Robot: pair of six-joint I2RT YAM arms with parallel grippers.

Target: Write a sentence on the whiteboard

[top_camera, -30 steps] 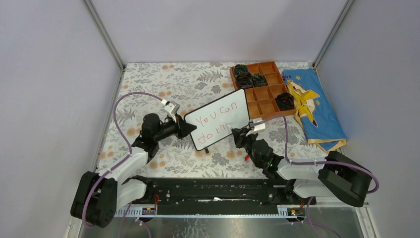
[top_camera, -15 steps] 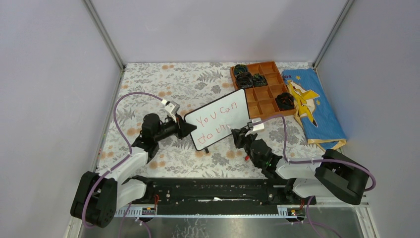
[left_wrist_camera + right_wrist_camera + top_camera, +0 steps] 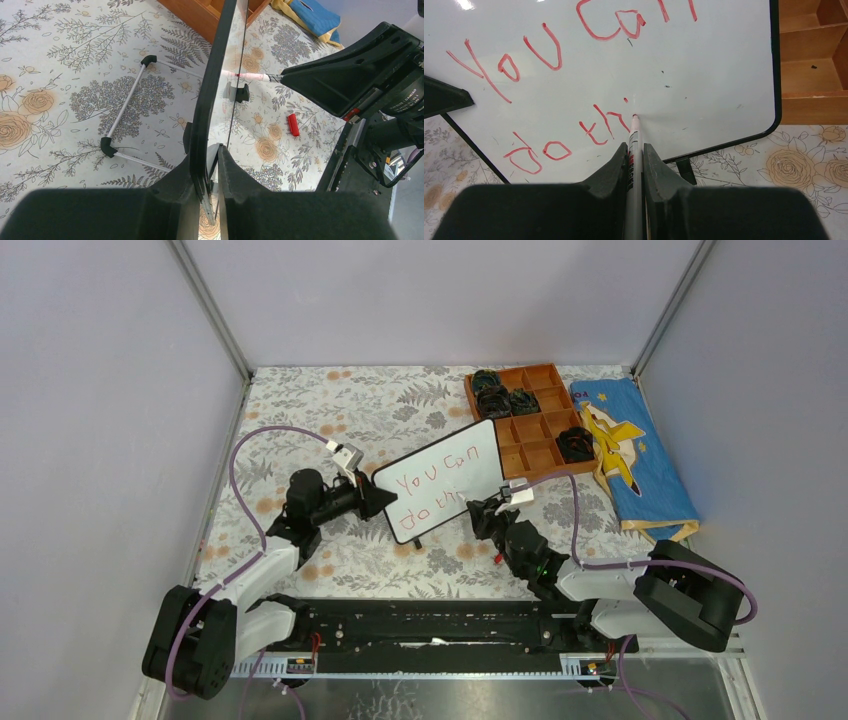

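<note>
Right elbow shifted left; right jaws clamp marker [image 3: 633, 145] on whiteboard [image 3: 452, 472], left jaws pinch its edge near tray [image 3: 540, 452]

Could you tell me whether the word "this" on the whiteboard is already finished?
No; the second line of the sentence reads only "do thi", with the marker tip at the i.
</note>
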